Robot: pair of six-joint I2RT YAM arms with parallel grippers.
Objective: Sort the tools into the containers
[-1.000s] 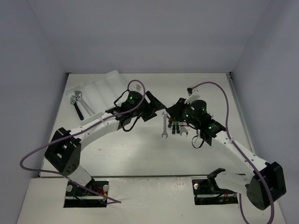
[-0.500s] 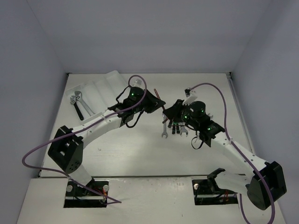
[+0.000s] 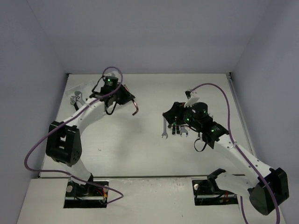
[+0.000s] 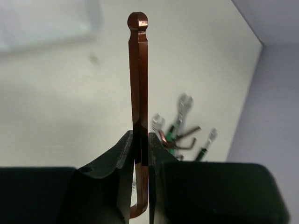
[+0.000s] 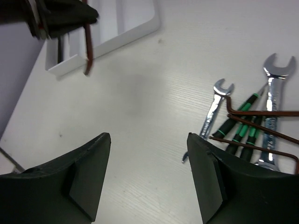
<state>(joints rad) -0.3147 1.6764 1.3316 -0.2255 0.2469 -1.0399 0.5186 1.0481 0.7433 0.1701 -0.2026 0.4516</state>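
Note:
My left gripper (image 3: 127, 99) is shut on a dark brown L-shaped hex key (image 3: 135, 108) and holds it above the table, right of the white tray (image 3: 71, 89). In the left wrist view the hex key (image 4: 139, 70) stands straight up between the fingers (image 4: 125, 149). My right gripper (image 5: 148, 137) is open and empty, above a pile of tools: silver open-end wrenches (image 5: 212, 109), black screwdrivers with green marks (image 5: 243, 127) and brown hex keys (image 5: 264, 114). The pile also shows in the top view (image 3: 174, 129) and the left wrist view (image 4: 180, 133).
The tray (image 5: 126, 28) lies at the far left of the table, with silver tools (image 3: 74, 99) in it. Grey walls close in the table on the left, back and right. Purple cables loop over both arms.

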